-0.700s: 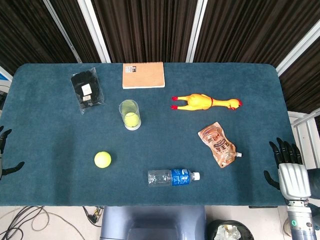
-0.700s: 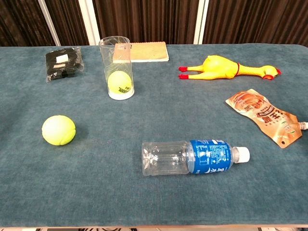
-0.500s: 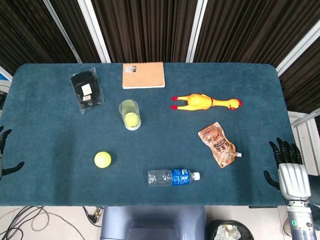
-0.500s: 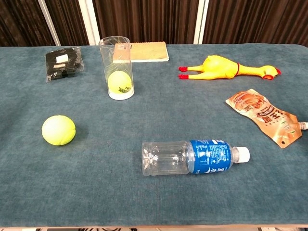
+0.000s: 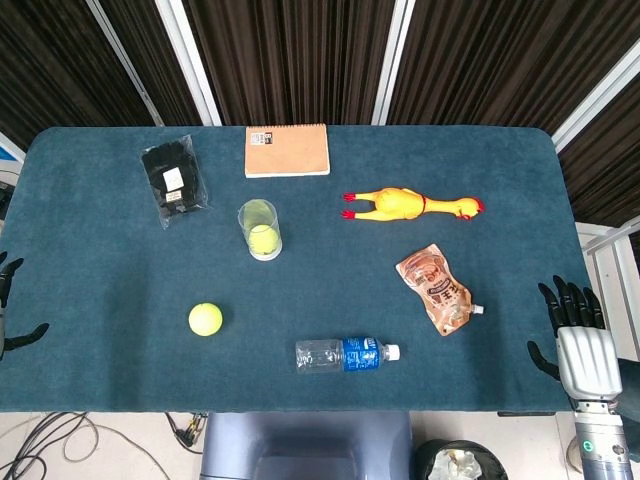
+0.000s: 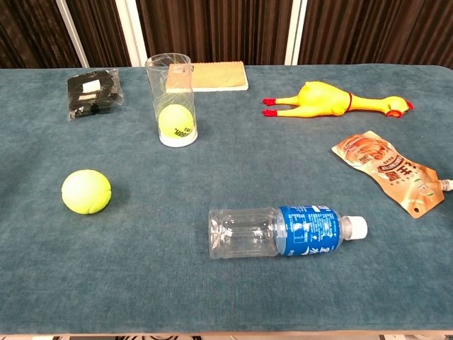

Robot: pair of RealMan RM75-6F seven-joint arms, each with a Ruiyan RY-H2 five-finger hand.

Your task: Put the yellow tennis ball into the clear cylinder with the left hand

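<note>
A clear cylinder [image 5: 260,229] [image 6: 171,99] stands upright left of the table's middle, with a yellow tennis ball [image 5: 263,238] [image 6: 175,121] at its bottom. Another plain yellow ball [image 5: 205,319] [image 6: 85,191] lies loose on the blue cloth, nearer the front left. My left hand [image 5: 10,307] shows only at the left edge of the head view, off the table, fingers spread and holding nothing. My right hand [image 5: 573,336] hovers over the table's right front corner, fingers apart and empty. Neither hand appears in the chest view.
A plastic water bottle [image 5: 347,354] [image 6: 286,231] lies on its side near the front edge. A rubber chicken [image 5: 410,205] [image 6: 328,100], an orange pouch [image 5: 435,289] [image 6: 386,170], a notebook [image 5: 287,150] [image 6: 208,76] and a black packet [image 5: 173,184] [image 6: 93,93] lie around.
</note>
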